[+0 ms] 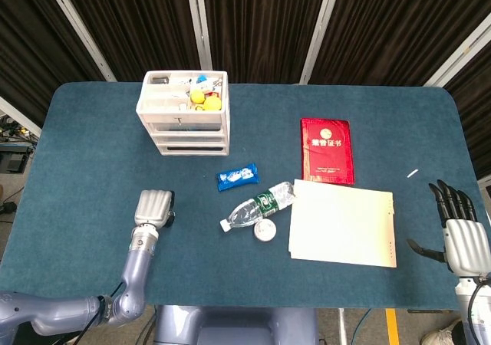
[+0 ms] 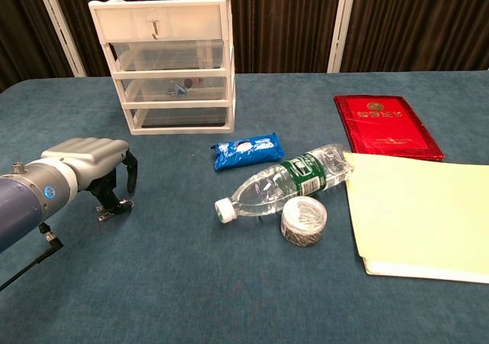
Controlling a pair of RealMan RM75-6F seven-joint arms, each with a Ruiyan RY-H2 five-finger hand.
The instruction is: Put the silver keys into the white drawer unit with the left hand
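1. Dark curtains hang behind a blue felt table.
2. One white drawer unit of three clear-fronted drawers stands at the back left; its open top tray holds yellow and blue small items.
3. Right of the unit lie one blue snack packet, one clear plastic bottle, one round tub of clips, one red booklet and one cream folder.
4. In front of the unit, the left hand arches over the silver keys, fingertips on them; whether it grips them, I cannot tell.
5. Far right of the unit, the right hand rests spread, holding nothing.
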